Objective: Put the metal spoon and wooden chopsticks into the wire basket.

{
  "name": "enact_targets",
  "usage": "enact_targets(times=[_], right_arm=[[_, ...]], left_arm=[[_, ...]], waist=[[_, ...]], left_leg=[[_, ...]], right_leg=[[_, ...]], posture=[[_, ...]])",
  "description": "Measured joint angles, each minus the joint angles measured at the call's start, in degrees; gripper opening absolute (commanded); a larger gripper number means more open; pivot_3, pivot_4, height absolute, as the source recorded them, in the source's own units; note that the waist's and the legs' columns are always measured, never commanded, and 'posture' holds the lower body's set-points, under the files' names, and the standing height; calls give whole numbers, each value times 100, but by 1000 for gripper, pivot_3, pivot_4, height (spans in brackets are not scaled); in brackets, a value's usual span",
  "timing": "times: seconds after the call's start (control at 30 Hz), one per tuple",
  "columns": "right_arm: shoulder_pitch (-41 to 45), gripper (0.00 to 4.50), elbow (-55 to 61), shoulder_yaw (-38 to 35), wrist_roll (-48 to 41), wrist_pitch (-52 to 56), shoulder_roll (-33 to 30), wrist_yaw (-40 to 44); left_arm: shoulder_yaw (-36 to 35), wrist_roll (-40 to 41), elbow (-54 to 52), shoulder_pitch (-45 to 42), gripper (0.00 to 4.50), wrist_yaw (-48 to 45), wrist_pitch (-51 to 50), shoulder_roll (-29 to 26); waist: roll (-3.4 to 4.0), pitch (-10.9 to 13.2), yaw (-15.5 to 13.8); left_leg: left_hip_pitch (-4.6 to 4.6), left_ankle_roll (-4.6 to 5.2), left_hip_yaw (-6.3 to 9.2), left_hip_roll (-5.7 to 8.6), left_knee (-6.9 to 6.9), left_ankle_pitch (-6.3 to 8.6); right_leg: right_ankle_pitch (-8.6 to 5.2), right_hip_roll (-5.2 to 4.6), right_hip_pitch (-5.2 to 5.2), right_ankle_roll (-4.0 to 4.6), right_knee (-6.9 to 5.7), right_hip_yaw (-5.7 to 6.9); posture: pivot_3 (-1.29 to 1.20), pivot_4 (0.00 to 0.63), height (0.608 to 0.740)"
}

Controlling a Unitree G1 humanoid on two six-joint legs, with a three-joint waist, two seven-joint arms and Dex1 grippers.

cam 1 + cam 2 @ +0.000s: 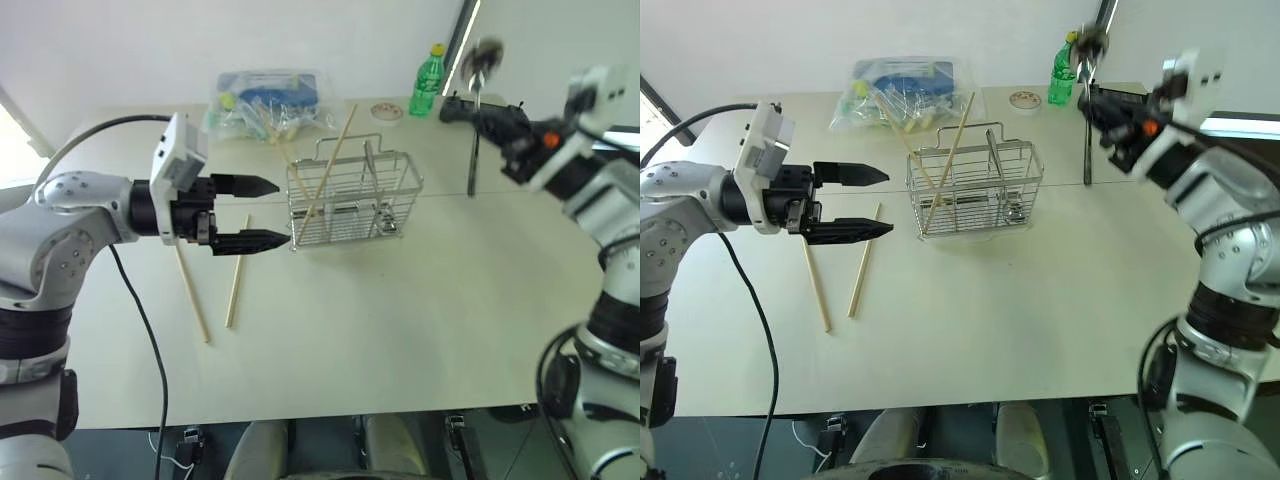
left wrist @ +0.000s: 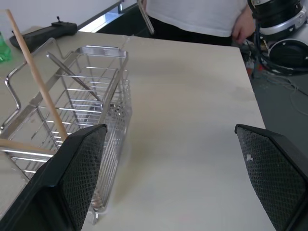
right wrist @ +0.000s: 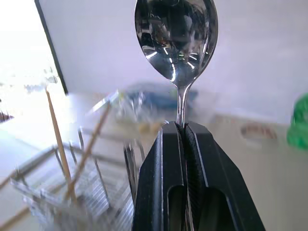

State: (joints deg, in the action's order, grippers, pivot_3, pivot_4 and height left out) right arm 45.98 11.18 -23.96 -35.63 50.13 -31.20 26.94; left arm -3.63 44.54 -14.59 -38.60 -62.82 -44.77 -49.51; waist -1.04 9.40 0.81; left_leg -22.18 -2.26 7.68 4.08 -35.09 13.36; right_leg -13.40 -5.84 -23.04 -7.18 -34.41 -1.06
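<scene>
The wire basket [image 1: 352,196] stands mid-table, and two wooden chopsticks [image 1: 335,160] lean inside it. Two more chopsticks [image 1: 236,287] lie flat on the table to its left. My left gripper [image 1: 268,212] is open and level, its fingertips just left of the basket with nothing between them; in the left wrist view the basket [image 2: 91,96] sits beside one finger [image 2: 79,178]. My right gripper [image 3: 184,127] is raised to the right of the basket, shut on the neck of the metal spoon [image 1: 482,58]. The spoon's bowl points up and its handle hangs down.
A clear plastic bag with blue contents [image 1: 265,100], a green bottle [image 1: 428,80] and a small round roll [image 1: 387,112] sit along the table's far edge. A flat black object [image 1: 1125,97] lies behind my right gripper. A person in a white shirt [image 2: 192,14] stands beside the table.
</scene>
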Motion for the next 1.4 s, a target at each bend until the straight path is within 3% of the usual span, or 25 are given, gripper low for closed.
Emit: enact_targets(times=[0.2, 0.6, 0.7, 0.93, 1.17, 1.4], right_arm=[[280, 36, -555, 540, 262, -689, 738, -415], [-349, 36, -922, 990, 513, -1410, 1523, -759], [-526, 1006, -926, 991, 515, -1426, 1676, -914], [-709, 4462, -878, 955, 507, -1418, 1691, -1169], [-743, 4462, -605, 765, 394, -1153, 1094, -1170], [-786, 4462, 243, 474, -458, 64, -963, -32]], left_arm=[[2, -60, 146, -183, 4500, 55, 46, 40], [-20, -66, 145, -220, 4500, 206, 55, 51], [-24, -65, 146, -220, 4500, 228, 56, 83], [-23, -98, 295, -274, 4500, 301, 78, 187], [1, -220, 515, -500, 4500, 303, 169, 346], [-18, -339, 677, -514, 4500, 348, 152, 336]], waist=[[0, 0, 5], [0, 0, 18], [0, 0, 23], [0, 0, 20], [0, 0, 16], [6, 5, 2]], left_leg=[[-5, -1, -1, 2, 1, 0], [2, -6, 3, 2, -1, -4], [4, -8, 5, 2, -1, -5], [4, -8, 5, 2, 0, -5], [4, -8, 5, 4, 0, -5], [-1, -4, 3, 2, 1, -3]], right_leg=[[2, 0, -8, -1, -3, -1], [1, 2, -29, 0, -64, -5], [1, 4, -30, 1, -69, -5], [0, 5, -30, 1, -68, -5], [0, 5, -29, 1, -67, -5], [-2, 4, -27, -1, -56, -4]], posture=[[0, 150, 726], [0, 150, 726], [0, 150, 726], [0, 150, 726], [0, 150, 726], [0, 150, 726]])
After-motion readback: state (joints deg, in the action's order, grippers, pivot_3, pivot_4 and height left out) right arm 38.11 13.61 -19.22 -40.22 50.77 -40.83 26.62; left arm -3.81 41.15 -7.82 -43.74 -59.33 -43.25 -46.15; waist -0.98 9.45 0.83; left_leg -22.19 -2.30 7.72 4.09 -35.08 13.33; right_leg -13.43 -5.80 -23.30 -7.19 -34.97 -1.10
